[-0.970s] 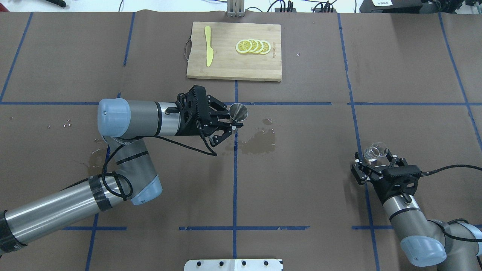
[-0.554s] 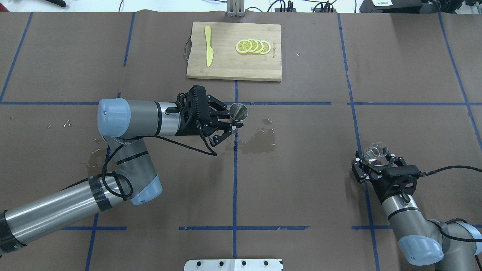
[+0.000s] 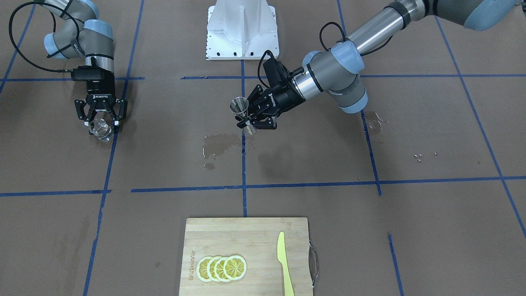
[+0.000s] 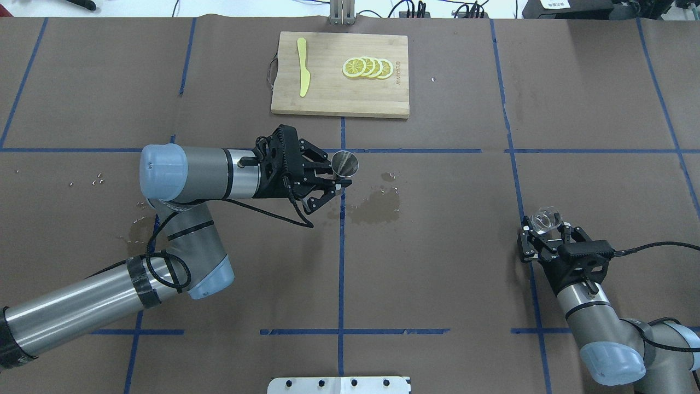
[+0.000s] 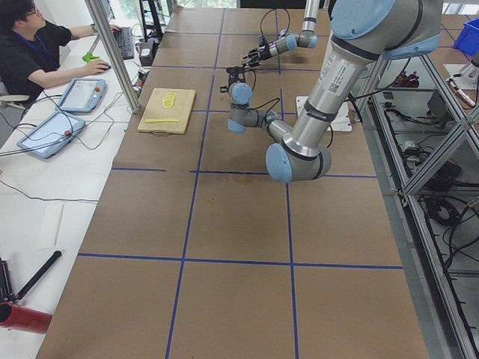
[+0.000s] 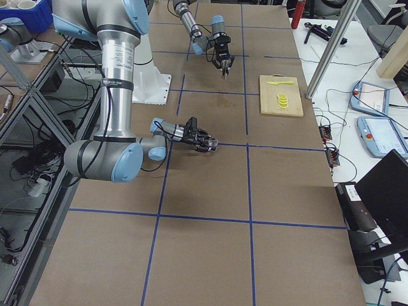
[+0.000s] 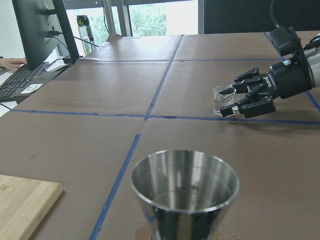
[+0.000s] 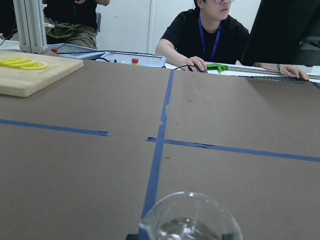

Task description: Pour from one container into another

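Brown paper with a blue tape grid covers the table (image 4: 437, 273), which has a wet patch (image 4: 377, 210) near its centre; a person (image 8: 210, 35) sits at a desk beyond the far edge. The left gripper (image 4: 336, 178) is clamped on the waist of the one steel jigger (image 4: 346, 163), held above mid-table, long axis near vertical, mouth up. At near right, the right gripper (image 4: 547, 230) hugs the one glass cup (image 4: 546, 219), upright, mouth up. One cutting board (image 4: 339, 98) at far centre bears four lemon slices (image 4: 367, 67) and one yellow knife (image 4: 302, 68).

Silver-grey tube arms (image 4: 71, 314), pale blue joint caps (image 4: 161, 172), looped black cables (image 4: 656, 244), black ROBOTIQ-marked pincer (image 3: 101, 122)
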`<state>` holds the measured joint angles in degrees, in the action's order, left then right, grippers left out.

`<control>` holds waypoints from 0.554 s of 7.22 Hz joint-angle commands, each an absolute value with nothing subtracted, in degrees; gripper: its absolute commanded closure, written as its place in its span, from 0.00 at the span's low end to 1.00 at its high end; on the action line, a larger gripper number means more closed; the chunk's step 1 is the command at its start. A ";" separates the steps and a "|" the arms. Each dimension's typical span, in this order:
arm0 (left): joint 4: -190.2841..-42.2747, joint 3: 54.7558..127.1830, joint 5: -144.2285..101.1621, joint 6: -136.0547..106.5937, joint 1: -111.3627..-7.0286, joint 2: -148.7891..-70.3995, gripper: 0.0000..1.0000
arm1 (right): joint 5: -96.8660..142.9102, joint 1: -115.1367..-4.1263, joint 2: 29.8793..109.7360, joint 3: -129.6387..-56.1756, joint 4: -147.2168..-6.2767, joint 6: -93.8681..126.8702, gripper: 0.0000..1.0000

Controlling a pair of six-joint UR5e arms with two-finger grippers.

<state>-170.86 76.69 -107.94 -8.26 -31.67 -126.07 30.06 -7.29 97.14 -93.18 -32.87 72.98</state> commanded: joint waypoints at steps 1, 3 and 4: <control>-170.86 76.73 -107.93 -8.26 -31.64 -126.04 1.00 | 30.06 -7.29 97.21 -93.16 -32.87 72.95 0.36; -170.86 76.73 -107.93 -8.26 -31.55 -126.04 1.00 | 30.06 -7.29 97.56 -92.90 -32.96 72.95 0.83; -170.86 76.82 -108.02 -8.26 -31.64 -125.95 1.00 | 30.06 -7.29 97.65 -92.64 -32.96 72.95 1.00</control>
<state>-170.86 76.76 -107.95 -8.26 -31.60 -126.01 30.03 -7.31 97.46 -92.97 -32.90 72.95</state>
